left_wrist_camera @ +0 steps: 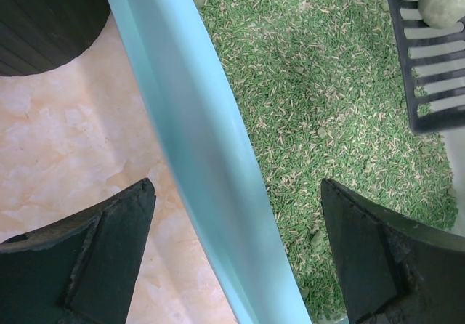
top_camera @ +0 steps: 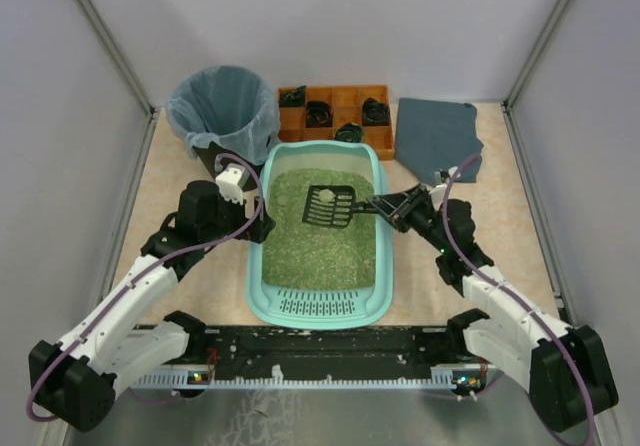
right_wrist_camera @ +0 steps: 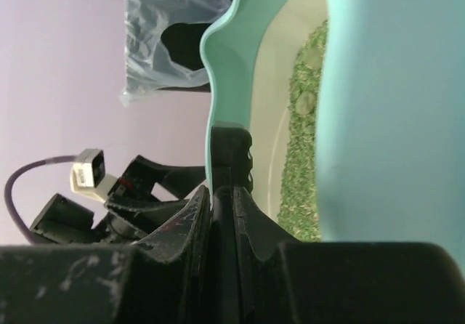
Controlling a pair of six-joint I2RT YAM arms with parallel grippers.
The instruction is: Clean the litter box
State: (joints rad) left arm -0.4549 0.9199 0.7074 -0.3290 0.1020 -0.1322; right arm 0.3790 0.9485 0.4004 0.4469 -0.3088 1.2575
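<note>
**Over the green litter: scoop held with a pale clump on it**

At the middle of the desk (top_camera: 520, 226) sits the litter box (top_camera: 318, 308), a light-teal tray with its slotted lip toward the arm bases and green litter (top_camera: 320, 251) spread across its floor.

The right tool (top_camera: 385, 206) reaches in from the right rim, clamped shut on the handle of a black slotted scoop (top_camera: 330, 206). In the right wrist view the fingers (right_wrist_camera: 190, 215) press together around that handle (right_wrist_camera: 231, 150). The scoop's blade hangs over the far half of the litter, and a pale, rounded clump (top_camera: 324, 198) lies on its slats. The left wrist view shows the same clump (left_wrist_camera: 442, 1) at the top right corner.

The left tool (top_camera: 255, 221) stands wide open at the box's left wall. From its wrist camera, one finger (left_wrist_camera: 109, 251) is over the bare desk outside and the other (left_wrist_camera: 378, 258) over the litter inside, with the teal rim (left_wrist_camera: 211, 157) between them and touching neither.

Beyond the box stand a black bin (top_camera: 222, 111) lined with a clear bag, an orange tray (top_camera: 335, 116) with compartments, and a dark cloth (top_camera: 435, 136) to the right.
</note>
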